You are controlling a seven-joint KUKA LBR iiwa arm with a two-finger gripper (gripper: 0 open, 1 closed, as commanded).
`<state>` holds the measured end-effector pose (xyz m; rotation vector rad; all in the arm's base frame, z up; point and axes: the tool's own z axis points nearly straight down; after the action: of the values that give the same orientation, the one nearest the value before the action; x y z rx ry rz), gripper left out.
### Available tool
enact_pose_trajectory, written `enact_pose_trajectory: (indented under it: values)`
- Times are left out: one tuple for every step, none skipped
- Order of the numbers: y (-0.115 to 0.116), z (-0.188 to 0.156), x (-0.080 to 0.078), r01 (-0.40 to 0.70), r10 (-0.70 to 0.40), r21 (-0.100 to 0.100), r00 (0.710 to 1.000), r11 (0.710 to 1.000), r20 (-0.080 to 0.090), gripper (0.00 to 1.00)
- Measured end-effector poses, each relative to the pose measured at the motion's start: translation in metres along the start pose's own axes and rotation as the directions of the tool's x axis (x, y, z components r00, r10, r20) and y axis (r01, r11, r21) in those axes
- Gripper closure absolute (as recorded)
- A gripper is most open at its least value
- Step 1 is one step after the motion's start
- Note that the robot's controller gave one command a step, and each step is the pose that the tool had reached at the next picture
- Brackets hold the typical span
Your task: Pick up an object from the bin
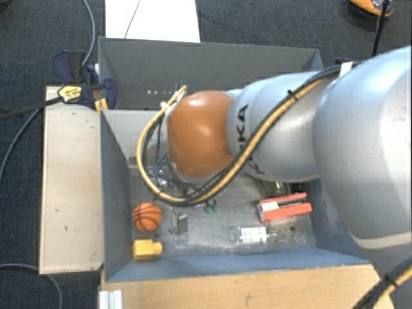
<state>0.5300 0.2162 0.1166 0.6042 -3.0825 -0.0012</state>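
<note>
- Several small things lie on the bin point(116, 184) floor: an orange ball point(147, 216) and a yellow block point(147, 248) in the view's lower-left corner, a red-and-white piece point(284, 208) to the right.
- The hand point(171, 187) hangs low under the orange wrist cover point(199, 134), near the orange ball; if it is wide or narrow, I cannot tell.
- I judge this ball rolls easily, so descend straight and centred, away from the bin wall.

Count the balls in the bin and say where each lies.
1: a small orange basketball by the left wall of the bin, next to a yellow block. The arm covers the middle, so more may be hidden.
</note>
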Motion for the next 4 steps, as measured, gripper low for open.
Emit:
enact_pose_trajectory:
  values:
    - [0.018, 0.004, 0.006, 0.173, -0.173, 0.003, 0.985, 0.985, 0.007, 0.00]
    - [0.029, 0.019, 0.004, 0.101, -0.101, 0.000, 0.995, 0.995, 0.007, 0.00]
    - [0.029, 0.037, -0.011, 0.006, -0.006, 0.002, 1.000, 1.000, 0.008, 1.00]
    - [0.029, 0.037, -0.011, 0.005, -0.005, 0.002, 1.000, 1.000, 0.008, 1.00]
